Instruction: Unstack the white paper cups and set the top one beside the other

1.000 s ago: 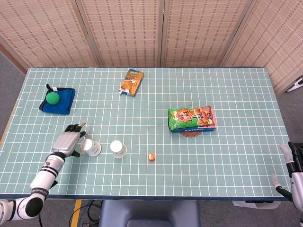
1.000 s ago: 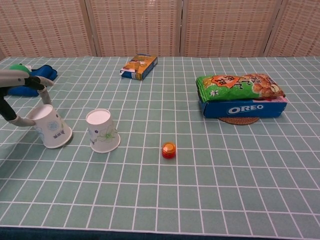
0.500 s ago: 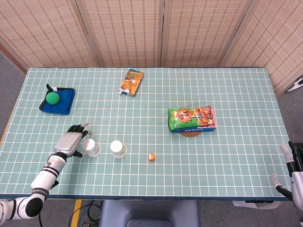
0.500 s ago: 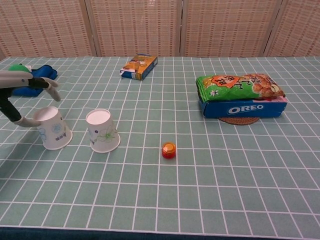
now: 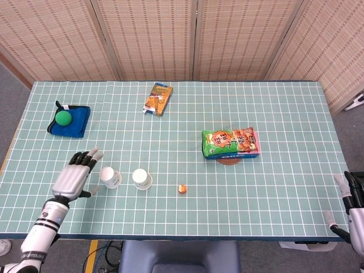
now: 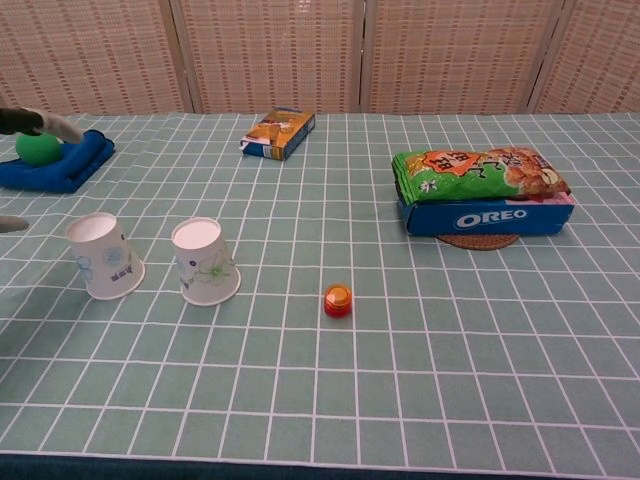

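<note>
Two white paper cups stand upside down side by side on the green gridded table. One cup (image 5: 110, 177) (image 6: 103, 256) is on the left, the other cup (image 5: 142, 178) (image 6: 205, 261) just right of it, a small gap between them. My left hand (image 5: 74, 176) is open, fingers spread, a short way left of the left cup and apart from it; in the chest view only its fingertips (image 6: 55, 124) show at the left edge. My right hand (image 5: 351, 196) sits at the table's far right edge, holding nothing; how its fingers lie is unclear.
A small orange bottle cap (image 5: 182, 189) (image 6: 338, 299) lies right of the cups. A green ball (image 5: 63, 117) rests on a blue cloth (image 5: 74, 126) at back left. A snack box (image 5: 158, 98) lies at the back, and an Oreo pack with a green chip bag (image 5: 230, 142) at right.
My left hand has let go of the left cup and drawn back to the left with fingers spread. The cup, tilted before, now stands flat on its rim.
</note>
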`<state>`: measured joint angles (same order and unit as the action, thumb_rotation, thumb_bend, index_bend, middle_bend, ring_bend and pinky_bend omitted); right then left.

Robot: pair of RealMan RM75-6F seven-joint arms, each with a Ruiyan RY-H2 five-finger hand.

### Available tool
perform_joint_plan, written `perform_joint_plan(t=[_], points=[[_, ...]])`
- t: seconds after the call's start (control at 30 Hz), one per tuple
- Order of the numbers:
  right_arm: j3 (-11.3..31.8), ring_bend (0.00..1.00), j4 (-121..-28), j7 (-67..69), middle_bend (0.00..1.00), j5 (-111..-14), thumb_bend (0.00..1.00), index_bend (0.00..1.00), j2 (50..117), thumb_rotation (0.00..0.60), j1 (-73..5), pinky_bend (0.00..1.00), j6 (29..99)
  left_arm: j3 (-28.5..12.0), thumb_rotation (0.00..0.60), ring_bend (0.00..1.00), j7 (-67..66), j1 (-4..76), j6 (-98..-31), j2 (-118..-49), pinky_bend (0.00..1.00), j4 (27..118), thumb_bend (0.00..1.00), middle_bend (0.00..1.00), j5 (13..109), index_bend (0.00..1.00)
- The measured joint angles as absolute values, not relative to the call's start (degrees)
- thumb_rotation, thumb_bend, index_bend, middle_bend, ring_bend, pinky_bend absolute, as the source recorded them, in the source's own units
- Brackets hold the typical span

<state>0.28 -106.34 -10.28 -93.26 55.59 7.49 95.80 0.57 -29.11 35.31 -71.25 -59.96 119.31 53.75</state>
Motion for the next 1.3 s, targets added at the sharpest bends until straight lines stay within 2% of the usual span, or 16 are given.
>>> perform_joint_plan(t=[0.27, 0.4, 0.53, 0.7, 1.3], points=[[-0.4, 0.0, -106.3, -13.1, 0.0, -94.6, 0.31, 0.01, 57.0, 0.6, 7.7, 0.0, 95.8, 8.5, 0.6, 0.0, -28.5, 21.7, -87.0, -58.6, 0.0, 118.6, 0.3, 0.0, 71.5, 0.01], [-0.4, 0.0, -106.4, -15.8, 0.0, -94.2, 0.31, 0.01, 58.3, 0.6, 7.6, 0.0, 94.9, 11.1, 0.6, 0.0, -23.7, 13.4, -94.6, -60.1, 0.0, 110.8, 0.3, 0.0, 79.1, 0.01], [-0.3, 0.0, -106.7, -18.6, 0.0, -93.1, 0.31, 0.01, 59.6, 0.6, 7.4, 0.0, 94.0, 11.4, 0.6, 0.0, -17.9, 8.9, -98.3, -62.6, 0.0, 101.3, 0.29, 0.0, 81.5, 0.01], [0.0, 0.0, -106.9, -20.7, 0.0, -92.6, 0.31, 0.01, 60.8, 0.6, 7.3, 0.0, 93.9, 10.1, 0.6, 0.0, -11.2, 5.0, -100.4, -64.1, 0.0, 95.1, 0.3, 0.0, 84.1, 0.02], [-0.3, 0.0, -107.0, -21.0, 0.0, -93.2, 0.31, 0.01, 61.1, 0.6, 6.9, 0.0, 93.3, 6.4, 0.6, 0.0, -12.3, 2.1, -98.2, -64.9, 0.0, 93.6, 0.3, 0.0, 87.5, 0.04]])
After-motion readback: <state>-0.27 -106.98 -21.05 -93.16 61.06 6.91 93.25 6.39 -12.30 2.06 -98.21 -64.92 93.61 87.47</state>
